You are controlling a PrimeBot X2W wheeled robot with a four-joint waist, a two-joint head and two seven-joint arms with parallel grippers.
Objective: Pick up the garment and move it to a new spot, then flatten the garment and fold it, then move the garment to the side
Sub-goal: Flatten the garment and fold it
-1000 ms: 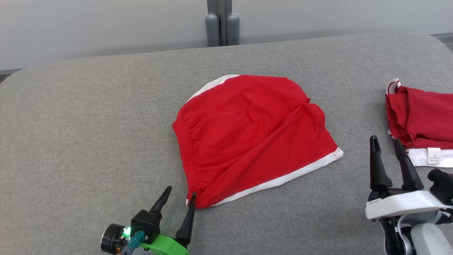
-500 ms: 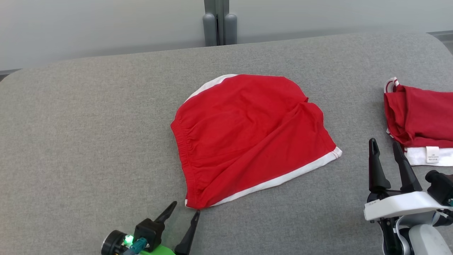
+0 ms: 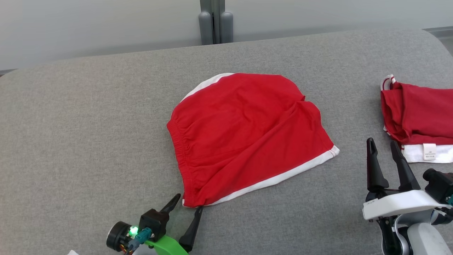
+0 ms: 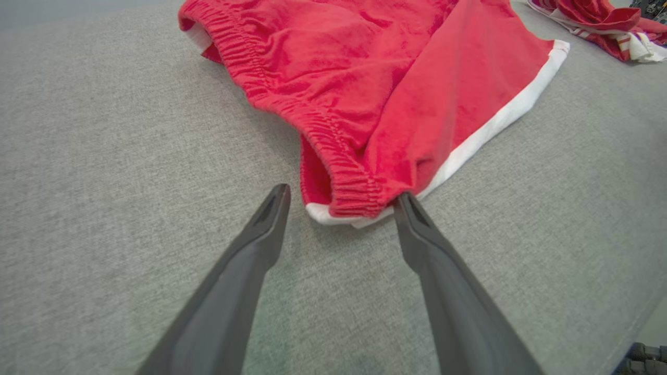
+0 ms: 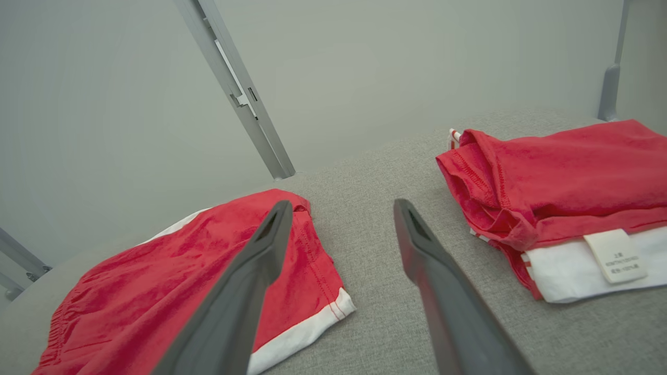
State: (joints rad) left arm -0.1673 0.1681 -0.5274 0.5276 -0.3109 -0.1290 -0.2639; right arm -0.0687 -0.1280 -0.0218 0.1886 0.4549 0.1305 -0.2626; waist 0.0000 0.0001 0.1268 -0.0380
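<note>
The garment [image 3: 244,134] is a pair of red shorts with white trim, folded over and lying flat in the middle of the grey padded table [image 3: 88,124]. Its elastic waistband [image 4: 312,120] runs along the left side. My left gripper [image 3: 189,202] is open just short of the garment's near corner [image 4: 346,211], one finger on each side of it, nothing gripped. My right gripper [image 3: 381,144] stands open above the table to the right of the garment [image 5: 198,271], holding nothing.
A second red and white piece of clothing [image 3: 417,120], folded with a white label showing, lies at the table's right edge, close to my right gripper. A grey post [image 3: 211,21] stands behind the far edge. Bare table spreads to the left.
My left gripper has lowered toward the garment's near corner and stays open. The head camera has shifted a little. The garment lies as before.
</note>
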